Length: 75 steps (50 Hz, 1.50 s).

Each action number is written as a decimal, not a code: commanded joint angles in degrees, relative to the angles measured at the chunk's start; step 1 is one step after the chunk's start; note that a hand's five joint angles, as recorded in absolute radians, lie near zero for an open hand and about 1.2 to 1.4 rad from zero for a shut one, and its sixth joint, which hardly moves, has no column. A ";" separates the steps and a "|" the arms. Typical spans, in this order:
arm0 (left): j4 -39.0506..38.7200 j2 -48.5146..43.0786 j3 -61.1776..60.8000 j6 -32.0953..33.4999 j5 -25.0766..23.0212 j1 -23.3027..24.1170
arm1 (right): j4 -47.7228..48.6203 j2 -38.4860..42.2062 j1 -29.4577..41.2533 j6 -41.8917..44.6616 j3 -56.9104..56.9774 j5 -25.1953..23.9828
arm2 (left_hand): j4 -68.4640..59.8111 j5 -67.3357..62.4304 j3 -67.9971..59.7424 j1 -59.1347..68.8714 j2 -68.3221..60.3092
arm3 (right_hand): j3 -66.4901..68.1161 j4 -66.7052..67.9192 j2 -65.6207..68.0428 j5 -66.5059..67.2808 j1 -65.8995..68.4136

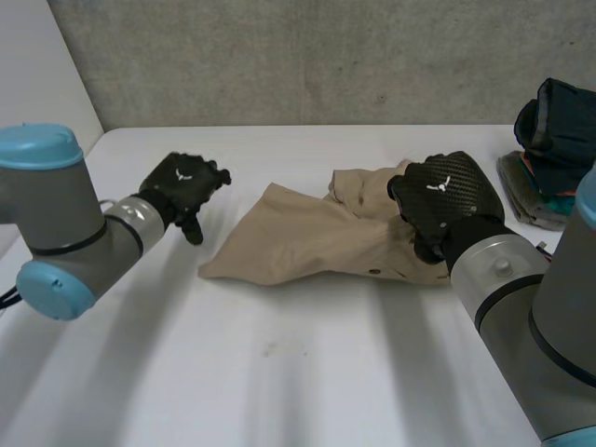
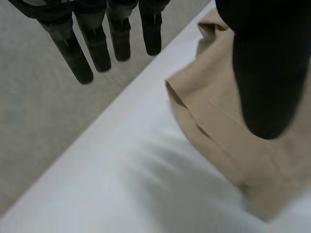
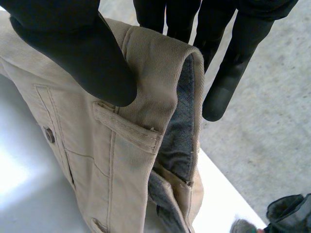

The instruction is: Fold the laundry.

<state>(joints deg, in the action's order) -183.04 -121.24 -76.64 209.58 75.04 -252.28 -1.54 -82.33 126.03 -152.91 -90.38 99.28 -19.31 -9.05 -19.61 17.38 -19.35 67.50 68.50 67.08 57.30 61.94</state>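
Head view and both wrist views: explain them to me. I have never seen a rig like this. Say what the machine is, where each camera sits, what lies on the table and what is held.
This is a robot with two arms, each ending in a black hand. The head view looks down from behind the arms; each wrist view looks along one hand's palm. On the white table lies a crumpled beige garment, with a pile of dark clothes off to the robot's right. The right hand pinches the garment's waistband between its thumb and fingers. The left hand hangs open beside the garment, its fingers straight, holding nothing.
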 commanded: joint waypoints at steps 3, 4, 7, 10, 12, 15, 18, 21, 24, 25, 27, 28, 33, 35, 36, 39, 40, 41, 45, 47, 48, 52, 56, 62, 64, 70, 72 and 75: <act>0.05 -1.19 -7.21 -1.37 -1.21 -1.11 | 1.98 2.09 0.53 -3.97 0.55 0.13 | 4.89 4.63 5.19 -2.96 4.93 | 12.50 11.50 12.92 12.70 18.06; 0.05 -1.45 -7.47 -1.54 -1.56 -0.94 | 1.98 2.09 0.44 -4.23 0.90 0.13 | 4.72 4.46 5.02 -2.79 4.76 | 12.50 11.50 12.92 12.70 18.06; 0.05 -2.60 -7.65 -1.98 -2.53 -0.50 | 1.98 1.83 0.53 -5.46 2.22 0.13 | 4.39 4.13 4.68 -2.45 4.43 | 12.50 11.50 12.92 12.70 18.06; -0.03 -4.09 -6.95 -2.33 -2.62 0.03 | 1.98 1.38 0.53 -6.87 3.19 0.04 | 3.05 2.79 3.34 -1.11 3.09 | 12.50 11.50 12.92 12.70 18.06; -0.03 -5.23 -6.42 -2.69 -2.62 0.55 | 1.89 1.30 0.70 -7.05 3.63 0.04 | 1.53 1.27 1.83 0.40 1.57 | 12.50 11.50 12.92 12.70 18.06; -0.03 -7.60 -4.14 -3.48 -2.36 1.87 | 1.80 1.12 1.23 -7.49 4.33 0.21 | -3.33 -3.59 -3.04 5.26 -3.29 | 12.50 11.50 12.92 12.70 18.06; -0.03 -9.45 -2.03 -4.97 -2.09 2.58 | 1.80 0.59 1.49 -7.49 4.51 0.48 | -19.10 -19.36 -18.80 21.03 -19.06 | 12.50 11.50 12.92 12.70 18.06; -0.38 -9.89 -0.54 -7.25 -1.13 2.40 | 1.89 0.24 1.49 -6.97 4.42 0.74 | -60.47 -60.73 -60.17 62.40 -60.43 | 12.50 11.50 12.92 12.70 18.06; -0.82 -9.11 0.35 -9.36 0.89 1.97 | 1.45 0.24 1.15 -6.53 4.42 0.74 | -60.69 -60.95 -60.39 62.62 -60.65 | 12.50 11.50 12.92 12.70 18.06; -0.91 -7.62 0.87 -10.67 2.55 1.79 | 1.27 0.24 0.62 -5.83 4.42 0.74 | -60.69 -60.95 -60.39 62.62 -60.65 | 12.50 11.50 12.92 12.70 18.06; -1.09 -4.46 0.88 -12.00 4.23 1.44 | 1.27 0.24 0.44 -4.77 4.42 0.65 | -60.69 -60.95 -60.39 62.62 -60.65 | 12.50 11.50 12.92 12.70 18.06; -1.18 -2.62 0.53 -12.53 4.84 1.18 | 1.27 0.07 0.44 -3.29 4.42 0.74 | -60.69 -60.95 -60.39 62.62 -60.65 | 12.50 11.50 12.92 12.70 18.06; -1.09 9.84 -2.98 -14.99 5.99 -1.81 | 1.45 -1.51 0.35 1.64 5.82 0.92 | -60.69 -60.95 -60.39 62.62 -60.65 | 12.50 11.50 12.92 12.70 18.06; -0.91 14.34 -4.04 -14.99 5.99 -2.34 | 1.27 -2.22 0.35 2.88 7.05 1.09 | -60.69 -60.95 -60.39 62.62 -60.65 | 12.50 11.50 12.92 12.70 18.06; -0.91 16.45 -4.57 -14.99 5.99 -2.52 | 1.01 -3.44 0.27 4.01 8.36 1.44 | -60.69 -60.95 -60.39 62.62 -60.65 | 12.50 11.50 12.92 12.70 18.06; -0.74 24.36 -6.24 -14.82 6.08 -2.61 | -0.30 -5.73 -0.35 5.69 10.83 2.06 | -60.69 -60.95 -60.39 62.62 -60.65 | 12.50 11.50 12.92 12.70 18.06; -0.74 26.30 -6.42 -14.73 6.08 -2.52 | -1.70 -7.13 -0.96 6.83 12.84 2.32 | -60.69 -60.95 -60.39 62.62 -60.65 | 12.50 11.50 12.92 12.70 18.06; -0.56 30.06 -6.59 -14.82 6.08 -2.61 | -2.59 -7.66 -1.23 7.27 13.99 2.41 | -60.69 -60.95 -60.39 62.62 -60.65 | 12.50 11.50 12.92 12.70 18.06; 1.54 37.73 -7.03 -14.82 6.17 -2.43 | -7.86 -9.69 -2.81 8.59 19.18 2.41 | -60.69 -60.95 -60.39 62.62 -60.65 | 12.50 11.50 12.92 12.70 18.06; 3.12 39.76 -7.03 -14.73 6.17 -2.43 | -10.14 -9.78 -3.51 8.77 20.85 2.32 | -60.69 -60.95 -60.39 62.62 -60.65 | 12.50 11.50 12.92 12.70 18.06; 4.96 40.98 -7.12 -14.64 5.99 -2.60 | -12.50 -9.08 -4.39 9.03 21.99 2.06 | -60.69 -60.95 -60.39 62.62 -60.65 | 12.50 11.50 12.92 12.70 18.06; 9.27 39.87 -8.08 -14.29 5.90 -2.60 | -16.56 -4.88 -7.46 9.38 22.88 0.92 | -60.69 -60.95 -60.39 62.62 -60.65 | 12.50 11.50 12.92 12.70 18.06; 10.69 33.12 -8.97 -13.68 6.25 -2.26 | -17.71 0.57 -8.52 9.39 22.97 -0.05 | -60.69 -60.95 -60.39 62.62 -60.65 | 12.50 11.50 12.92 12.70 18.06; 10.25 20.71 -5.11 -11.30 6.61 -0.41 | -15.79 11.99 -8.70 9.56 25.06 -0.31 | -60.69 -60.95 -60.39 62.62 -60.65 | 12.50 11.50 12.92 12.70 18.06; 9.20 14.21 0.42 -10.25 6.69 1.08 | -13.94 14.99 -8.79 9.47 27.18 -0.23 | -60.69 -60.95 -60.39 62.62 -60.65 | 12.50 11.50 12.92 12.70 18.06; 4.63 4.09 19.83 -10.16 11.17 4.07 | 2.18 22.38 -8.35 8.68 38.32 -0.23 | -60.69 -60.95 -60.39 62.62 -60.65 | 12.50 11.50 12.92 12.70 18.06; 1.30 2.68 28.10 -10.16 13.89 4.86 | 9.06 22.56 -8.09 8.59 40.01 -0.31 | -60.69 -60.95 -60.39 62.62 -60.65 | 12.50 11.50 12.92 12.70 18.06; -5.64 2.50 35.76 -10.60 16.27 4.86 | 24.87 22.21 -7.82 8.42 40.98 -1.10 | -60.69 -60.95 -60.39 62.62 -60.65 | 12.50 11.50 12.92 12.70 18.06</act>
<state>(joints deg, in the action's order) -178.50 -115.95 -59.16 199.58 85.82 -248.71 -2.38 -61.08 117.48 -144.04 -54.82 98.96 -68.77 -56.41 -68.34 66.38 -68.65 67.92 68.60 67.08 57.45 62.54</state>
